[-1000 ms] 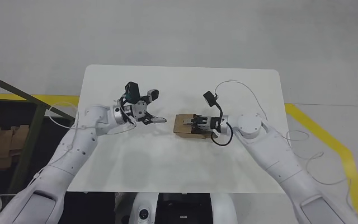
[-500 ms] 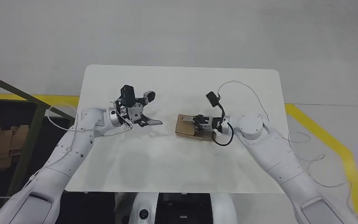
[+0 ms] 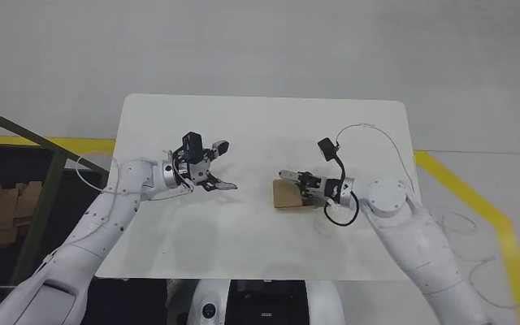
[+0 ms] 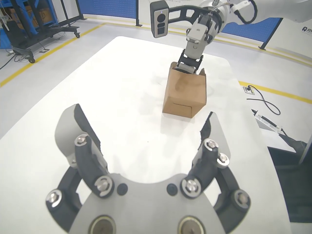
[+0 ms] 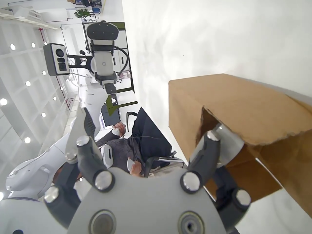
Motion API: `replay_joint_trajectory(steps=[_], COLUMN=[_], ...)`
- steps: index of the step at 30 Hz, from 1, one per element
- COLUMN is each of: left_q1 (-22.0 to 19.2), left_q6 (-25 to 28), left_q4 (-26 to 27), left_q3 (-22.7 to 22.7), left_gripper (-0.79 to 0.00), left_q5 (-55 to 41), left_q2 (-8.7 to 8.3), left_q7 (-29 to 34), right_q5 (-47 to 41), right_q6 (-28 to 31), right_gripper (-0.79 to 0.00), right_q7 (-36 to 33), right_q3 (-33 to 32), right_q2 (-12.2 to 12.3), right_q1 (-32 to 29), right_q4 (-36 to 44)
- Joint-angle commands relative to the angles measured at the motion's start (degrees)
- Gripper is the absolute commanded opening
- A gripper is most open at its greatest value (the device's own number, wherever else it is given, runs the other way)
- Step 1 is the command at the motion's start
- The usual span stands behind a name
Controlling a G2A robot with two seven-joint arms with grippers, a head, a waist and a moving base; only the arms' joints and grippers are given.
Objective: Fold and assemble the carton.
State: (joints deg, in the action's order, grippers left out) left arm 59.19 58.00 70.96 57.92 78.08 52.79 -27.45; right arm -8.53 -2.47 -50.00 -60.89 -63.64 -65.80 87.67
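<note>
A small brown carton [image 3: 284, 196] stands on the white table [image 3: 244, 122], right of centre. In the left wrist view the carton [image 4: 185, 93] lies on its side with its unclosed end facing the right arm. My right gripper [image 3: 289, 179] is open at that end. One of its fingers [image 5: 220, 135] is tucked inside the carton [image 5: 231, 103] under a flap, the other finger [image 5: 82, 122] stays outside in the air. From the right the right gripper [image 4: 188, 68] reaches nearly level into the carton's open end. My left gripper [image 3: 224, 167] hovers open and holds nothing, well apart from the carton, and its own view shows it [image 4: 143, 120] facing the carton.
A thin white cable [image 3: 370, 134] loops over the table's right rear part from the right arm. Bare tabletop lies between the two grippers and along the rear edge. The table's right edge is close behind the right arm.
The right gripper has pulled the carton to the right and a little toward the front edge, and the carton now looks narrower from above. The left gripper has drawn back slightly.
</note>
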Motion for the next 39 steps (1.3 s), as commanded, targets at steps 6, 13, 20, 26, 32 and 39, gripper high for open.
replay_joint_trajectory(steps=[6, 13, 20, 26, 32, 39], left_q1=[-1.1, -1.1, -1.4, -2.0, -2.4, -1.7], left_q6=[0.0, 0.0, 0.0, 0.0, 0.0, 0.0], left_q4=[-0.5, -0.9, -0.8, -0.3, 0.1, 0.1], left_q3=[-0.9, -0.4, -0.5, -1.5, -2.3, -3.4], left_gripper=[0.0, 0.0, 0.0, 0.0, 0.0, 0.0], left_q5=[0.0, -0.9, -2.3, -2.8, -3.0, -2.0], left_q2=[0.39, 0.51, 0.7, 0.78, 0.76, 0.63], left_q7=[0.0, 1.2, 3.1, 4.7, 5.1, 6.3], right_q5=[-3.4, -8.0, -9.5, -5.3, 0.9, 4.8], right_q6=[0.4, -0.4, -3.0, -5.3, -5.4, -4.6], right_gripper=[0.0, 0.0, 0.0, 0.0, 0.0, 0.0], right_q7=[0.1, 2.1, 4.7, 5.1, 1.5, 0.4], right_q3=[1.4, 7.4, 11.2, 8.3, 4.4, -3.1], right_q2=[-0.8, -3.3, -5.0, -3.7, -1.7, 0.6], right_q1=[2.1, 7.6, 9.5, 7.2, 3.0, -3.3], right_q4=[-2.7, -8.2, -11.2, -8.0, -0.9, 8.6])
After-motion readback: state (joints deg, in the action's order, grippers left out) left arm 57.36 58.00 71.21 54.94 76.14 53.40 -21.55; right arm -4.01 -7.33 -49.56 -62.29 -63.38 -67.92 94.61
